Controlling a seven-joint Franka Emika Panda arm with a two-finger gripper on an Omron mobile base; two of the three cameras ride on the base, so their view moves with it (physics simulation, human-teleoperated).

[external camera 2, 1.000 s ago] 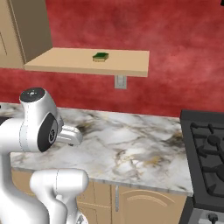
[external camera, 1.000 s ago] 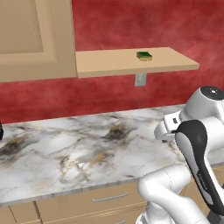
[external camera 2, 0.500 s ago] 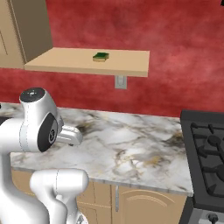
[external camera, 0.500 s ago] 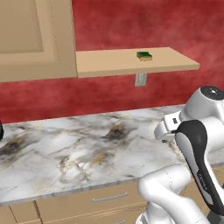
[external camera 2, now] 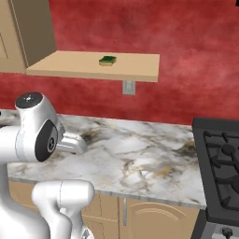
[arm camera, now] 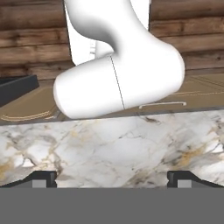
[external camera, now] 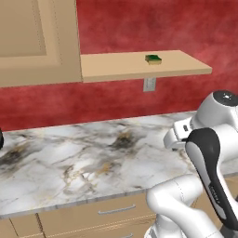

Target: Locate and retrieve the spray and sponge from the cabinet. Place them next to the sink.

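Observation:
The sponge [external camera: 153, 59] [external camera 2: 108, 60], a small green pad over a yellow layer, lies flat on the shelf board [external camera: 121, 69] [external camera 2: 70, 65] that juts sideways from the tan cabinet [external camera: 37, 42] [external camera 2: 21, 32]. The cabinet door I see is closed. The spray and the sink are out of view. My gripper [arm camera: 113, 179] is open, its two dark fingertips [arm camera: 43, 178] far apart with nothing between them. It hangs low over the marble counter [arm camera: 109, 148], pointing back toward the robot's own body, well below the shelf.
The marble counter [external camera: 79, 162] [external camera 2: 140, 158] runs under the shelf. A black gas stove [external camera 2: 221, 158] adjoins it at the right. A wall outlet [external camera: 149, 84] [external camera 2: 128, 87] sits below the shelf. Base cabinet drawers [external camera: 111, 211] line the front. A dark object [external camera: 1, 138] shows at the left edge.

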